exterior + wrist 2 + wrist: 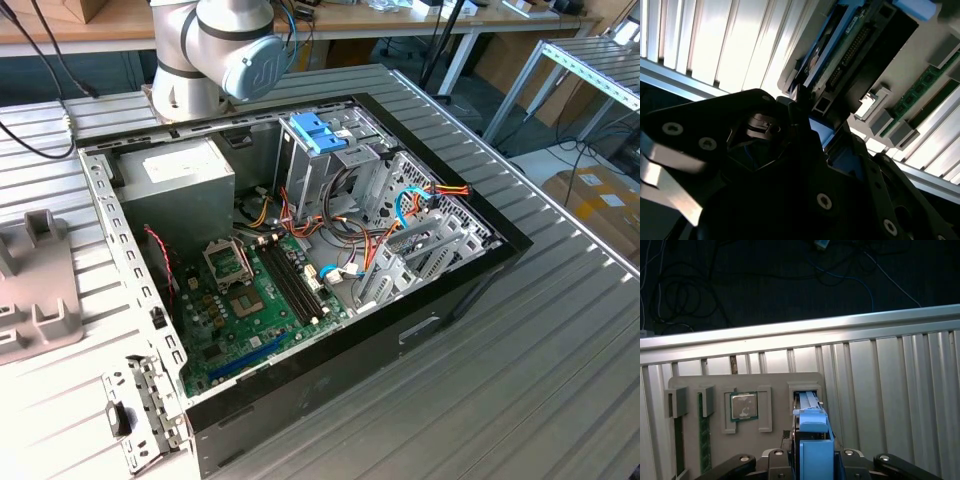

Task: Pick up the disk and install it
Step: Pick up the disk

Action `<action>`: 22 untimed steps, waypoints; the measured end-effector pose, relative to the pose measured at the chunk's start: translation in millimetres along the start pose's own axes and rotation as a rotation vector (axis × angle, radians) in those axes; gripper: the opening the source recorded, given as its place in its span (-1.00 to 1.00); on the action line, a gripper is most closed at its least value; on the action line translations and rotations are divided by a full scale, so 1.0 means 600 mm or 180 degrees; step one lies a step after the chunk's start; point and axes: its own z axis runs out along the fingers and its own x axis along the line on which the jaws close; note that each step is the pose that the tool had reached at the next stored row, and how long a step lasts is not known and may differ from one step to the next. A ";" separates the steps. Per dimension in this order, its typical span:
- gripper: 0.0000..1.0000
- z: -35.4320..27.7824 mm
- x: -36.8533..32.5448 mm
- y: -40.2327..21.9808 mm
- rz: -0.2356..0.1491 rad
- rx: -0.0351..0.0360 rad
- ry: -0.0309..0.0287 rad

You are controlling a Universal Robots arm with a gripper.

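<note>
The disk point(811, 412), a dark drive framed by bright blue rails, stands on edge in a slot of the grey holder tray point(775, 382). My gripper point(816, 456) sits over its near end, a black finger pressed against each blue side, shut on it. In the second wrist view the disk point(850, 47) shows its dark body and connector edge beyond the black gripper point(832, 150). The holder tray point(35, 290) lies at the exterior view's left edge, beside the open computer case point(300, 250).
The tray also holds a processor chip point(744, 406) and a memory stick point(705, 440). Inside the case are a grey power supply point(185, 170), a green motherboard point(255, 300), a light-blue clip point(318, 132) on the drive cage and loose cables point(420, 195). The ribbed metal table point(520, 380) surrounds it.
</note>
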 end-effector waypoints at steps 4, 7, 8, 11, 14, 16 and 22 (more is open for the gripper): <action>-0.25 -0.007 0.000 0.000 0.0000 0.0000 0.0000; -0.25 -0.009 -0.001 0.000 0.0000 0.0000 -0.0001; -0.25 -0.011 -0.001 0.000 0.0000 0.0001 -0.0001; -0.26 -0.014 -0.001 0.000 0.0000 0.0000 -0.0001; -0.26 -0.017 -0.001 0.001 0.0000 0.0000 -0.0001; -0.26 -0.020 -0.001 0.001 0.0000 0.0000 -0.0001; -0.26 -0.028 -0.001 0.001 0.0000 0.0000 -0.0001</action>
